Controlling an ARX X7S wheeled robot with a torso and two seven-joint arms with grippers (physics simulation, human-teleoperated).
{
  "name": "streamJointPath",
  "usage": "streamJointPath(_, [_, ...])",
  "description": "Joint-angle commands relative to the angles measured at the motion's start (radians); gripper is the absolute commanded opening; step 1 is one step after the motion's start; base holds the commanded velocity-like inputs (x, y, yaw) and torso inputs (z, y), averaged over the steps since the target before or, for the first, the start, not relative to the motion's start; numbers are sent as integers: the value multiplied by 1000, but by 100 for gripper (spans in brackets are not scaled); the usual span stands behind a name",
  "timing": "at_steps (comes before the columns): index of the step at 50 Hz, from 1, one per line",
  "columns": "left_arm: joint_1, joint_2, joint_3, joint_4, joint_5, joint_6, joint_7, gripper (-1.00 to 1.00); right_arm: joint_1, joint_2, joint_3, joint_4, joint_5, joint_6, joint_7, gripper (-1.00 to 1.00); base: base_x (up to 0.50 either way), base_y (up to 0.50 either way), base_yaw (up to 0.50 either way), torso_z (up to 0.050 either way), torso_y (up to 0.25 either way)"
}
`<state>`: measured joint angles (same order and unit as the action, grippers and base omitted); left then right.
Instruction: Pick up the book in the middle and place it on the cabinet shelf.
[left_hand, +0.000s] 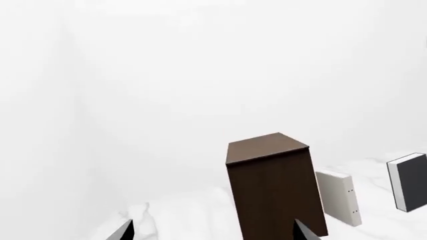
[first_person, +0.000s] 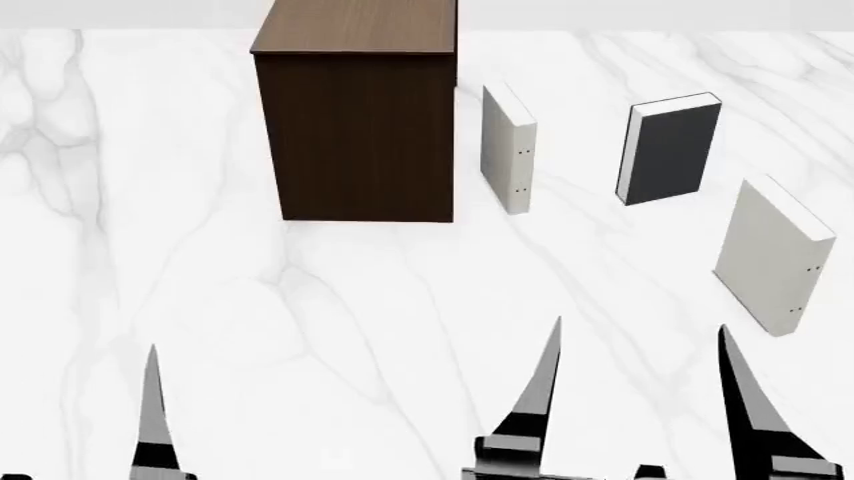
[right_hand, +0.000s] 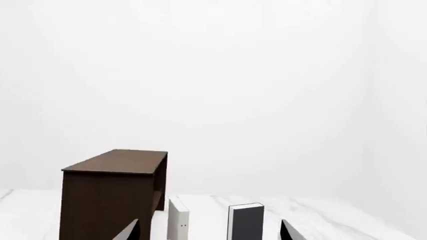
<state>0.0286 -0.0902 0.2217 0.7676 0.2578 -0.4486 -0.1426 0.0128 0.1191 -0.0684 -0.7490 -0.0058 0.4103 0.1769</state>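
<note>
Nearest the camera, the right gripper (first_person: 638, 350) shows both fingers spread, empty; the left gripper (first_person: 151, 400) shows one finger only, so its state cannot be told. Beyond, on the marble table (first_person: 200, 280), the book (first_person: 674, 148) stands upright, right of the cabinet shelf (first_person: 358, 25), between two pale dotted books (first_person: 509, 150) (first_person: 771, 255). Risk: a reach could clip the near pale book or topple the upright target.
</note>
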Motion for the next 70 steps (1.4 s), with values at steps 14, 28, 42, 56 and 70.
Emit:
streamJointPath(14, [-12, 17, 72, 266, 83, -112, 76, 100, 50, 16, -5, -262, -34, 189, 12, 100, 0, 0, 0, 0, 0])
streamJointPath(28, [-15, 24, 63, 265, 82, -117, 82, 100, 63, 52, -66, -245, -96, 245, 19, 100, 125, 0, 0, 0, 0])
streamJointPath(42, [-13, 18, 70, 262, 87, -113, 77, 100, 63, 71, -97, -234, -128, 240, 40, 100, 500, 0, 0, 0, 0])
streamJointPath(56, [-15, 9, 79, 255, 84, -116, 67, 100, 65, 72, -92, -238, -112, 250, 44, 100, 500, 0, 0, 0, 1])
streamJointPath(70, [-15, 2, 81, 255, 76, -115, 56, 100, 63, 75, -92, -238, -102, 247, 50, 100, 500, 0, 0, 0, 1])
